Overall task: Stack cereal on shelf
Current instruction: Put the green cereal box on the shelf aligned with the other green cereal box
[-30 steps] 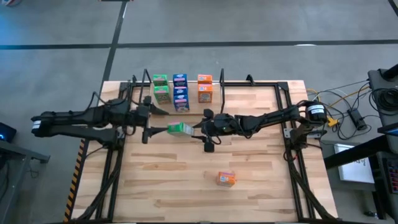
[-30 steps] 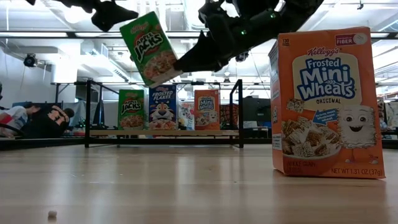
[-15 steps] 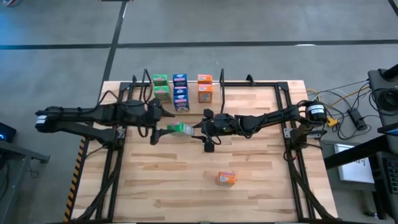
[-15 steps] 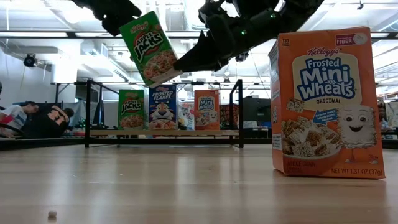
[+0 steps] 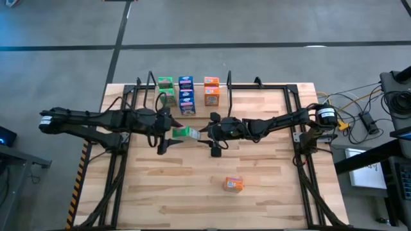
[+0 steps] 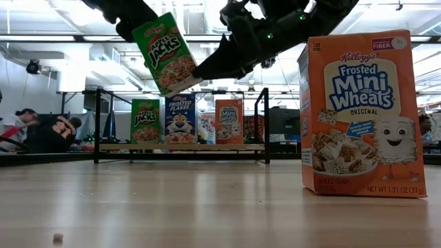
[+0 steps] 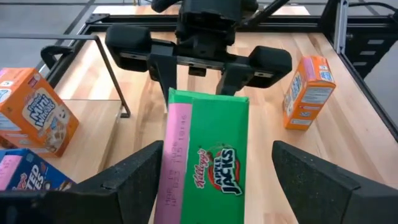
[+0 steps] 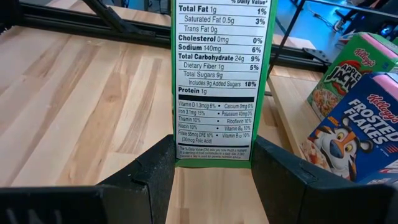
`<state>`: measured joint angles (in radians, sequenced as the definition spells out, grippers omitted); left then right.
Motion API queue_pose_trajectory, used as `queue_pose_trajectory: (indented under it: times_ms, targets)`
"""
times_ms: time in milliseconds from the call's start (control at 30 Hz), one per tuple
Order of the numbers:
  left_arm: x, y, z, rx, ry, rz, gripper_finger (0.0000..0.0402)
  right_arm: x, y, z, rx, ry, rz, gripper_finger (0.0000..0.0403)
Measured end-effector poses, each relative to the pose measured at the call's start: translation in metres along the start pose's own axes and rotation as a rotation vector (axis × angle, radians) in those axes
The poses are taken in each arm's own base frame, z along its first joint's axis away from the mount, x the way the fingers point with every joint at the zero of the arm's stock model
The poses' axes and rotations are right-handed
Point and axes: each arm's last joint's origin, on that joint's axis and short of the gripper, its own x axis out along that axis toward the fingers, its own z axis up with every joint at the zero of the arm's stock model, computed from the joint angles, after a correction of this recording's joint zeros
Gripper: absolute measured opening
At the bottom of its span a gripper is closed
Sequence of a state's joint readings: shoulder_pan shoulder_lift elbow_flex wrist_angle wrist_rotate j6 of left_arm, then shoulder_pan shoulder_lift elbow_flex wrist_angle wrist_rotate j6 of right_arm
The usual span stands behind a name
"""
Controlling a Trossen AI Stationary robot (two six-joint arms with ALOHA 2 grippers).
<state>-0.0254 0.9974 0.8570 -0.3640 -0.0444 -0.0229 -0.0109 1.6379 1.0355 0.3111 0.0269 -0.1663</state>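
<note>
From above, we see our right gripper (image 5: pixel 204 131) holding a green cereal box (image 5: pixel 185 133) up over the middle of the table (image 5: pixel 270 192). Our left gripper (image 5: pixel 168 131) is at the other end of that box with its fingers spread wide, one on each side. The shelf (image 5: pixel 192 106) at the far edge holds green, blue and orange boxes. One orange box (image 5: pixel 233 185) sits alone nearer the front.

From table height, we see the green box (image 6: pixel 167 54) tilted in the air, with a dark gripper on each side. The orange box (image 6: pixel 360 114) stands upright and close. The shelf (image 6: pixel 180 147) is far behind.

From the left wrist, our fingers (image 7: pixel 134 180) stand wide around the green box (image 7: pixel 205 162). The right gripper (image 7: pixel 199 78) pinches its far end.

From the right wrist, our fingers (image 8: pixel 155 171) squeeze the bottom of the green box (image 8: pixel 217 81).
</note>
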Motion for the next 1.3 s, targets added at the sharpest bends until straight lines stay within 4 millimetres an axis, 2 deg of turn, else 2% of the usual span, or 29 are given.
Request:
queue_pose_trajectory:
  times_ms: [367,700,867,1000,1300]
  targets:
    - [-0.003,0.002,-0.004,-0.055,0.036,0.057,0.0244,0.0,0.0,0.0,0.002,-0.001,0.0,0.0178]
    - [0.001,0.001,-0.006,-0.048,0.066,0.068,0.0236,0.0,0.0,0.0,0.012,-0.001,-0.001,0.0178]
    - [-0.008,0.0,0.009,-0.049,0.081,0.071,0.0235,0.0,0.0,0.0,0.011,0.0,-0.001,0.0178]
    - [-0.008,0.0,0.016,-0.031,0.114,0.076,0.0235,0.0,0.0,-0.001,0.011,0.005,0.0,0.0178]
    - [0.002,-0.001,0.016,-0.022,0.161,0.076,0.0235,0.0,0.0,-0.001,0.009,0.007,0.0,0.0178]
